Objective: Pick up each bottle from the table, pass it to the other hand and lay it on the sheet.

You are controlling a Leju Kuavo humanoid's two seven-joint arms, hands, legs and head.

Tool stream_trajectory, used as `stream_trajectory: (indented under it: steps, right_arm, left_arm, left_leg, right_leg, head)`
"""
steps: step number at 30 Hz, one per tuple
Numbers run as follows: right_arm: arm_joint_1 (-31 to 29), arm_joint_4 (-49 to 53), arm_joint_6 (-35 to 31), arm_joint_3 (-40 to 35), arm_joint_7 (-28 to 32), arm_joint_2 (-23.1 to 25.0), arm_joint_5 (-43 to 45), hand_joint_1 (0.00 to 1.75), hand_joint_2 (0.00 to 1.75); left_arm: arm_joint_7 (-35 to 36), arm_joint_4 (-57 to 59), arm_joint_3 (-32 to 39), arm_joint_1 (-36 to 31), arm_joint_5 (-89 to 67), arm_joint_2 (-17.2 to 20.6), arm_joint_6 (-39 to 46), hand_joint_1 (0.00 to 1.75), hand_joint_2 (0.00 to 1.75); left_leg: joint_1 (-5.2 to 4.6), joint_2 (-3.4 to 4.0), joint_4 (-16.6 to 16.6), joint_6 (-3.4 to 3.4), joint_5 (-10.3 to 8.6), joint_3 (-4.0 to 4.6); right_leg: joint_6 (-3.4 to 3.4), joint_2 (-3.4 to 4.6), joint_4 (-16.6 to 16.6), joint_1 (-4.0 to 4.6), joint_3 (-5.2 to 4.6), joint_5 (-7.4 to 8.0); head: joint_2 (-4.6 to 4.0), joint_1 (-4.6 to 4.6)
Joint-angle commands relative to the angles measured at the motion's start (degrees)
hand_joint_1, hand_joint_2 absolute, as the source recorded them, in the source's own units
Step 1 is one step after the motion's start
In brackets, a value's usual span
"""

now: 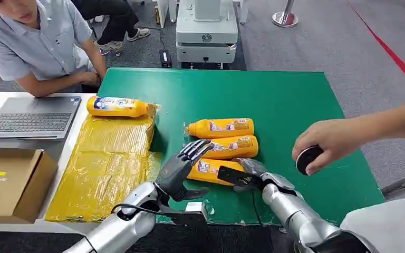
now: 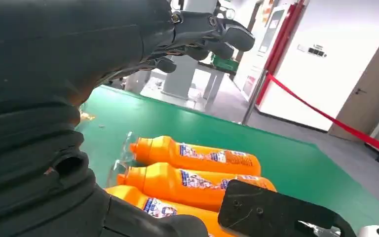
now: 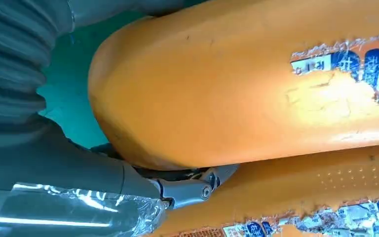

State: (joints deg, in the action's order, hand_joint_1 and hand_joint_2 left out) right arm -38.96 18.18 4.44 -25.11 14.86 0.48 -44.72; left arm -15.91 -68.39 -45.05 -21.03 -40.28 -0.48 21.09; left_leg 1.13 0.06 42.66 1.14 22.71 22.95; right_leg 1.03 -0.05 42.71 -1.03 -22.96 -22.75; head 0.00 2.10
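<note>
orange bottle (image 1: 211, 171), torn blue-white label, writing unreadable

Smooth orange plastic bottles (image 1: 221, 128) with scuffed, peeling paper labels lay on the matt green table mat (image 1: 295, 100); at nine o'clock the crinkled yellow plastic sheet (image 1: 105, 163) shone glossy.

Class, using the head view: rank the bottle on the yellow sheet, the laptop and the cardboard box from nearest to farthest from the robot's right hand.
Measured from the right hand:
1. Bottle on the yellow sheet, lying across the sheet's far end, to the hand's left.
2. Laptop, open on the white table beyond the sheet.
3. Cardboard box, at the picture's left edge, in front of the laptop.
</note>
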Motion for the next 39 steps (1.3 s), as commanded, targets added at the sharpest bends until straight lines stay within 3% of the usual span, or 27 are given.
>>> stream_trajectory:
  steps: [1, 4, 7, 13, 17, 21, 24, 28, 32, 39]
  right_arm:
    - [-3.47, -0.28, -1.41, 0.44, 2.37, 0.43, 1.06, 1.75, 1.75]
    - [-2.97, 0.13, -2.15, 1.56, 4.38, 0.62, 2.35, 1.75, 1.75]
    - [-0.52, 2.25, -2.74, 7.95, 14.6, 1.73, 10.03, 1.75, 1.75]
    - [2.1, 4.71, -4.63, 9.56, 20.69, 0.79, 12.92, 1.75, 1.75]
    - [3.69, 5.67, -5.88, 10.63, 22.62, 0.19, 14.46, 1.75, 1.75]
    - [3.69, 5.67, -5.88, 10.63, 22.62, 0.19, 14.46, 1.75, 1.75]
    - [4.36, 6.15, -6.54, 11.17, 23.26, 0.48, 15.43, 1.75, 1.75]
    - [8.98, 12.7, -7.51, 13.14, 25.14, 0.21, 20.5, 1.75, 1.75]
    - [13.92, 23.67, -3.77, 10.38, 25.14, -1.26, 27.83, 1.75, 1.75]
    - [16.93, 30.34, -2.19, 9.89, 25.14, -1.82, 33.91, 1.75, 1.75]
  left_arm:
    - [-0.44, -0.64, -0.37, -3.91, 0.24, -0.42, 0.19, 0.0, 1.75]
    - [-0.4, -0.8, -0.07, -3.62, 0.23, -0.28, 0.49, 0.0, 1.75]
    - [-2.23, -3.77, 4.63, 0.12, 1.81, -1.19, 7.68, 0.0, 1.75]
    - [-5.55, -8.02, 9.81, 4.81, 5.47, -4.04, 14.82, 0.0, 1.75]
    - [-10.88, -11.45, 12.63, 7.09, 12.8, -6.84, 18.88, 0.0, 1.75]
    - [-10.88, -11.45, 12.63, 7.09, 12.8, -6.84, 18.88, 0.0, 1.75]
    - [-16.05, -13.53, 16.89, 9.09, 17.37, -9.69, 18.91, 0.0, 1.75]
    - [-14.11, -15.36, 13.32, 10.19, 37.48, -8.06, 7.92, 0.0, 1.75]
    - [-18.88, -13.08, 12.59, 12.13, 51.51, -7.13, -1.9, 0.0, 1.75]
    - [-21.38, -11.54, 13.44, 13.64, 59.13, -7.93, -6.86, 0.0, 1.75]
  left_leg:
    - [0.0, 0.0, 0.0, 0.0, 0.0, 0.0]
    - [0.0, 0.0, 0.0, 0.0, 0.0, 0.0]
    - [0.0, 0.0, 0.0, 0.0, 0.0, 0.0]
    - [0.0, 0.0, 0.0, 0.0, 0.0, 0.0]
    - [0.0, 0.0, 0.0, 0.0, 0.0, 0.0]
    - [0.0, 0.0, 0.0, 0.0, 0.0, 0.0]
    - [0.0, 0.0, 0.0, 0.0, 0.0, 0.0]
    - [0.0, 0.0, 0.0, 0.0, 0.0, 0.0]
    - [0.0, 0.0, 0.0, 0.0, 0.0, 0.0]
    - [0.0, 0.0, 0.0, 0.0, 0.0, 0.0]
  right_leg:
    - [0.0, 0.0, 0.0, 0.0, 0.0, 0.0]
    - [0.0, 0.0, 0.0, 0.0, 0.0, 0.0]
    - [0.0, 0.0, 0.0, 0.0, 0.0, 0.0]
    - [0.0, 0.0, 0.0, 0.0, 0.0, 0.0]
    - [0.0, 0.0, 0.0, 0.0, 0.0, 0.0]
    - [0.0, 0.0, 0.0, 0.0, 0.0, 0.0]
    - [0.0, 0.0, 0.0, 0.0, 0.0, 0.0]
    - [0.0, 0.0, 0.0, 0.0, 0.0, 0.0]
    - [0.0, 0.0, 0.0, 0.0, 0.0, 0.0]
    - [0.0, 0.0, 0.0, 0.0, 0.0, 0.0]
  head:
    - [0.0, 0.04]
    - [0.0, 0.05]
    - [0.0, 0.0]
    - [0.0, 0.0]
    - [0.0, 0.09]
    - [0.0, 0.0]
    - [0.0, -0.07]
    - [0.0, 0.13]
    - [0.0, -0.13]
    - [0.0, -0.07]
